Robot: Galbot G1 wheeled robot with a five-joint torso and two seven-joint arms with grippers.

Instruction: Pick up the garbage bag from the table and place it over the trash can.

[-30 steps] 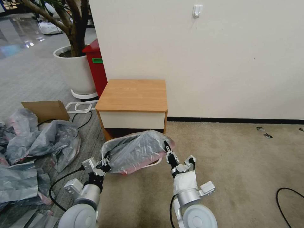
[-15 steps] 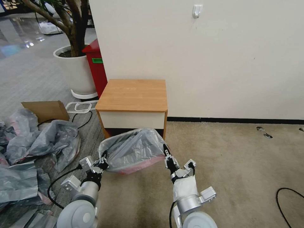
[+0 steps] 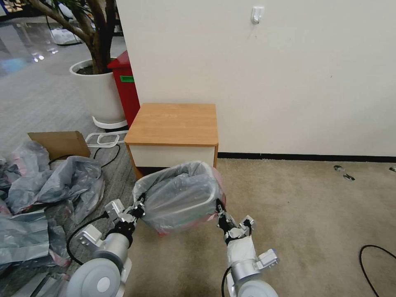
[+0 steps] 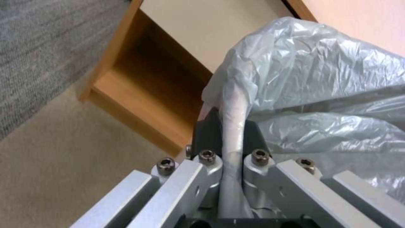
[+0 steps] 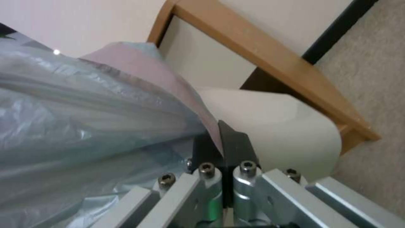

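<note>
The dark fingers (image 4: 211,126) of the left gripper (image 3: 138,209) are clamped on a gathered strip of the thin, wrinkly, translucent grey plastic garbage bag (image 3: 177,194), at the bag's left edge; the left wrist view shows the film pinched between them. The bag is stretched between the two arms, draped over the small cream plastic trash can (image 3: 204,198) with its rounded rim showing through the film, on the beige carpet just in front of the small orange-brown wooden table (image 3: 173,123) with a white drawer. At the bag's right edge, the right gripper (image 3: 220,212) is closed on the pinkish-red hem, beside the can's bare cream wall. The step in hand looks like the fitting itself: the mouth spans the rim. The next move probably calls for drawing both edges down evenly past the rim, without tearing the film or tipping the can, before letting go.
</note>
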